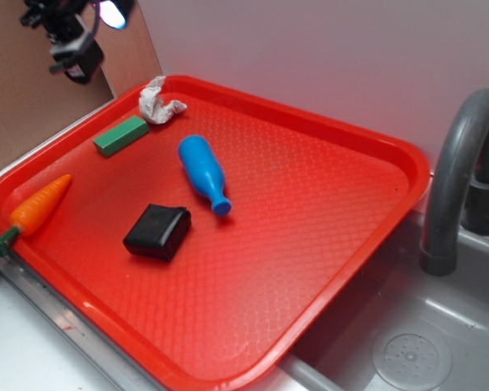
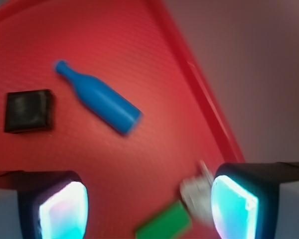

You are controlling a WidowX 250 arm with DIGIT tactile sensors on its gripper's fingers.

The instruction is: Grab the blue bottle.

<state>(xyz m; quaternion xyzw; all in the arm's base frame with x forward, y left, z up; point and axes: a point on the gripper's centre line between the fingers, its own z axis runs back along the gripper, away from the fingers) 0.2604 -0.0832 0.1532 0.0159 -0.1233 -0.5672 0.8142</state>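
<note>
Red plastic tray (image 1: pixel 342 269) carries everything I see: the blue bottle (image 1: pixel 202 171) lying on its side mid-tray, a black block (image 1: pixel 156 232) just beside its neck, a green block (image 1: pixel 121 135), crumpled white paper (image 1: pixel 157 101) and a toy carrot (image 1: pixel 39 207). My gripper (image 2: pixel 147 201) hangs above, fingers spread wide, holding nothing.

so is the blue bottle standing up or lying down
Lying down. The blue bottle rests on its side on the red tray, neck toward the black block, apart from it.
</note>
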